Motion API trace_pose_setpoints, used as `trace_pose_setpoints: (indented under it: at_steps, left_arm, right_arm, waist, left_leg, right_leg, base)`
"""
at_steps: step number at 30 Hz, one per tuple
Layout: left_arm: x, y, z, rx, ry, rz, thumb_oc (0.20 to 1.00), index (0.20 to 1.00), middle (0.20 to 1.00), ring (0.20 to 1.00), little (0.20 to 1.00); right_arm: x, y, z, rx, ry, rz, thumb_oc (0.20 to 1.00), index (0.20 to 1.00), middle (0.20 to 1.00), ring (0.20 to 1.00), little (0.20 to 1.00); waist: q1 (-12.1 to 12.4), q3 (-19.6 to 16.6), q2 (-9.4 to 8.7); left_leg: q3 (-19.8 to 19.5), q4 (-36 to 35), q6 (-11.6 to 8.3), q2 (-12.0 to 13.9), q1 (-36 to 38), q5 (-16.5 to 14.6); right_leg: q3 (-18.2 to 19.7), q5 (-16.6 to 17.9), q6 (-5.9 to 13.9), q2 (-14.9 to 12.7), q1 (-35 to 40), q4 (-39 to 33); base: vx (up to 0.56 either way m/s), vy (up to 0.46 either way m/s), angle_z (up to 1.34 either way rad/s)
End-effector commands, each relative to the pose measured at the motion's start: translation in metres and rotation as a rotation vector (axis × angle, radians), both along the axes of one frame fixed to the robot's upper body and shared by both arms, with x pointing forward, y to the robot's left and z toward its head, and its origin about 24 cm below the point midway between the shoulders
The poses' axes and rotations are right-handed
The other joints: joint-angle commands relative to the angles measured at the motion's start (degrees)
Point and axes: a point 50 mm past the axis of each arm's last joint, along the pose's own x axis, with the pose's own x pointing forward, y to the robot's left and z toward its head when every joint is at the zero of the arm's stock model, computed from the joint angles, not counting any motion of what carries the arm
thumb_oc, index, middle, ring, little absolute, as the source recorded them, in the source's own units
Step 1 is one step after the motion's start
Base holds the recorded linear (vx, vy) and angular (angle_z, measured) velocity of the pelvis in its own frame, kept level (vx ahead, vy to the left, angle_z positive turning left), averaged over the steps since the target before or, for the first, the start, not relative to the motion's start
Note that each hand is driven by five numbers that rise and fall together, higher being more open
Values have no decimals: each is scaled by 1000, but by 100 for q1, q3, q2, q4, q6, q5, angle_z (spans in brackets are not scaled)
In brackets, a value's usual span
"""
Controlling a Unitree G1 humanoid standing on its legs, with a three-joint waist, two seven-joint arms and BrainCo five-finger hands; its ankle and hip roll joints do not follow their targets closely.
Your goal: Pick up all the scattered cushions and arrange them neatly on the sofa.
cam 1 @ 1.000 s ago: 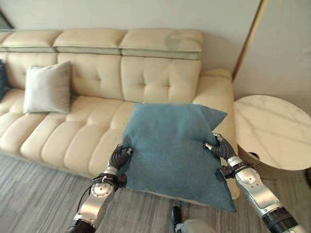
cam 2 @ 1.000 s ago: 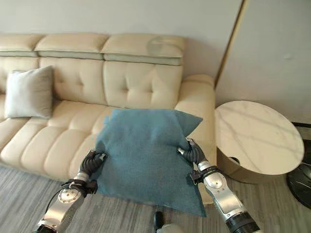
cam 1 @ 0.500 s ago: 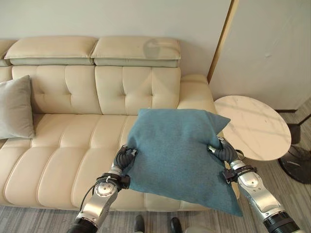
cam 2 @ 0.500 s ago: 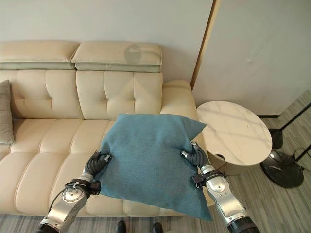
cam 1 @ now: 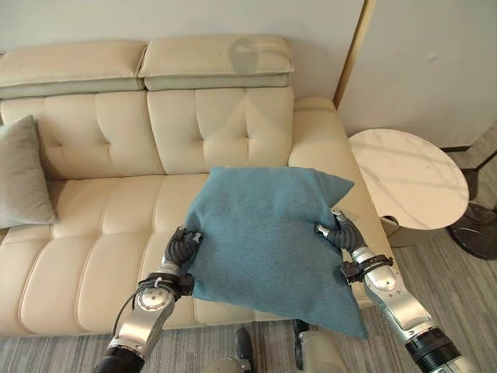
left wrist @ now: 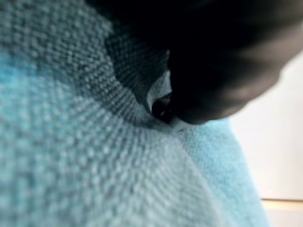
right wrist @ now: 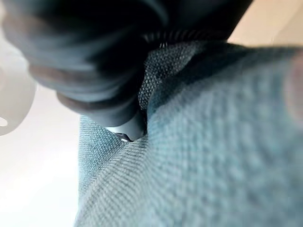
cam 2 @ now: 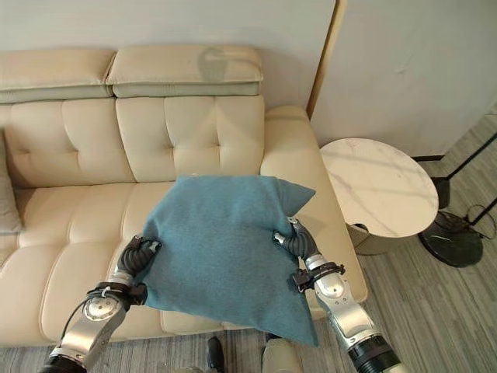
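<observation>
While both my left hand [cam 1: 183, 245] and right hand [cam 1: 342, 231] clutch the blue cushion [cam 1: 268, 233] by its edges above the sofa [cam 1: 116, 210] seat's right end, I should lower it level against the backrest

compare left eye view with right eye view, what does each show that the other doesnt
Left eye alone: most of the grey cushion leaning on the sofa's back; in the right eye it is just a sliver at the edge. Right eye: more of the thin black stand legs right of the round table. Both: the blue cushion over the sofa's right seat, left hand and right hand gripping its side edges.
</observation>
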Motion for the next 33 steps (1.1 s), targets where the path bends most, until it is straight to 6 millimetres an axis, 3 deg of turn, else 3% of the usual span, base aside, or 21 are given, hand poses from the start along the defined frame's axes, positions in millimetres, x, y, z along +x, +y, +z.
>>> trace_pose_setpoints:
  at_steps: [1, 7, 11, 14, 15, 16, 18, 22, 25, 26, 27, 28, 30, 31, 33]
  left_arm:
    - [28, -31, 68, -25, -371, -142, 200, 200, 200, 200, 200]
    - [53, -28, 99, -16, -505, -59, 200, 200, 200, 200, 200]
    - [81, -29, 142, 19, -658, 14, 200, 200, 200, 200, 200]
    - [106, -31, 190, 57, -791, 85, 200, 200, 200, 200, 200]
    - [125, -35, 246, 39, -917, 155, 200, 200, 200, 200, 200]
    - [126, -35, 248, 39, -920, 154, 200, 200, 200, 200, 200]
    - [133, -37, 282, 29, -981, 191, 200, 200, 200, 200, 200]
    - [128, -42, 357, 16, -1151, 255, 200, 200, 200, 200, 200]
    - [126, -37, 391, 21, -1162, 272, 200, 200, 200, 200, 200]
    - [128, -34, 399, 58, -1141, 272, 649, 649, 649, 649, 649]
    - [128, -34, 400, 58, -1142, 271, 1000, 1000, 1000, 1000, 1000]
    - [135, -28, 405, 103, -1050, 267, 1000, 1000, 1000, 1000, 1000]
    - [140, -21, 403, 173, -984, 263, 1000, 1000, 1000, 1000, 1000]
    - [146, -5, 387, 238, -898, 282, 1000, 1000, 1000, 1000, 1000]
    - [149, -2, 380, 235, -868, 283, 1000, 1000, 1000, 1000, 1000]
  right_arm:
    - [8, 51, 50, 128, -233, 218, 200, 200, 200, 200, 200]
    - [27, 78, 94, 171, -405, 242, 200, 200, 200, 200, 200]
    - [52, 98, 146, 160, -580, 207, 200, 200, 200, 200, 200]
    - [68, 113, 195, 127, -724, 160, 200, 200, 200, 200, 200]
    - [79, 125, 249, 126, -854, 89, 200, 200, 200, 200, 200]
    - [79, 125, 250, 126, -858, 88, 200, 200, 200, 200, 200]
    - [82, 130, 282, 133, -919, 45, 200, 200, 200, 200, 200]
    - [74, 136, 350, 101, -1064, -14, 200, 200, 200, 200, 200]
    - [72, 139, 378, 32, -1087, -31, 200, 200, 200, 200, 200]
    - [74, 139, 383, 1, -1073, -32, 460, 460, 460, 460, 460]
    - [74, 139, 383, 2, -1073, -32, 849, 849, 849, 849, 849]
    - [85, 129, 385, -65, -1014, -63, 1000, 1000, 1000, 1000, 1000]
    - [99, 114, 375, -116, -929, -95, 1000, 1000, 1000, 1000, 1000]
    - [115, 90, 357, -112, -810, -128, 1000, 1000, 1000, 1000, 1000]
    - [120, 83, 348, -100, -769, -128, 1000, 1000, 1000, 1000, 1000]
  waist:
    - [42, -308, -154]
    - [162, -108, -75]
    - [285, 76, -28]
    - [372, 216, 8]
    - [450, 342, 29]
    - [453, 357, 24]
    - [517, 432, 53]
    - [662, 631, 88]
    - [715, 733, 95]
    - [731, 752, 94]
    - [731, 756, 92]
    - [757, 822, 127]
    - [780, 896, 163]
    - [773, 965, 184]
    - [756, 977, 174]
  left_leg:
    - [-229, 798, -294, 69, -123, -953]
    - [-191, 881, -317, 91, -930, -825]
    - [-229, 915, -360, 86, -1517, -665]
    - [-295, 878, -413, 102, -1843, -541]
    - [-379, 801, -459, 109, -2123, -425]
    - [-380, 804, -459, 108, -2127, -424]
    - [-466, 752, -484, 108, -2273, -356]
    - [-661, 685, -537, 110, -2612, -238]
    - [-777, 673, -576, 118, -2840, -163]
    - [-795, 663, -585, 124, -2911, -139]
    - [-795, 664, -585, 123, -2913, -139]
    - [-865, 655, -610, 124, -3057, -63]
    - [-928, 628, -642, 131, -3170, 20]
    - [-986, 576, -675, 138, -3258, 99]
    - [-994, 565, -692, 141, -3283, 129]
  right_leg:
    - [-165, -149, 321, -98, 67, -178]
    - [-40, -35, 288, -136, -617, -254]
    - [27, 86, 295, -142, -1155, -242]
    - [21, 139, 324, -147, -1422, -253]
    - [0, 184, 363, -153, -1677, -277]
    - [-1, 184, 363, -154, -1681, -274]
    - [-30, 193, 386, -144, -1834, -276]
    - [-123, 131, 422, -164, -2179, -182]
    - [-186, 97, 433, -176, -2432, -64]
    - [-203, 85, 433, -185, -2486, -44]
    - [-203, 84, 433, -186, -2488, -42]
    - [-276, 92, 436, -192, -2612, -3]
    - [-334, 88, 429, -200, -2691, 18]
    - [-383, 91, 409, -189, -2785, 57]
    - [-388, 92, 406, -181, -2806, 59]
  base:
    - [-22, -62, 1]
    - [-93, -19, -2]
    - [-91, -5, -5]
    - [-69, -16, 5]
    - [-79, -24, 10]
    - [-68, -34, 11]
    - [-34, -33, 19]
    - [-41, -63, 19]
    - [-28, -70, 24]
    - [-8, -44, 20]
    - [-8, -88, 23]
    - [-3, -101, 21]
    - [1, -144, 25]
    - [6, -112, 41]
    - [0, -59, 50]
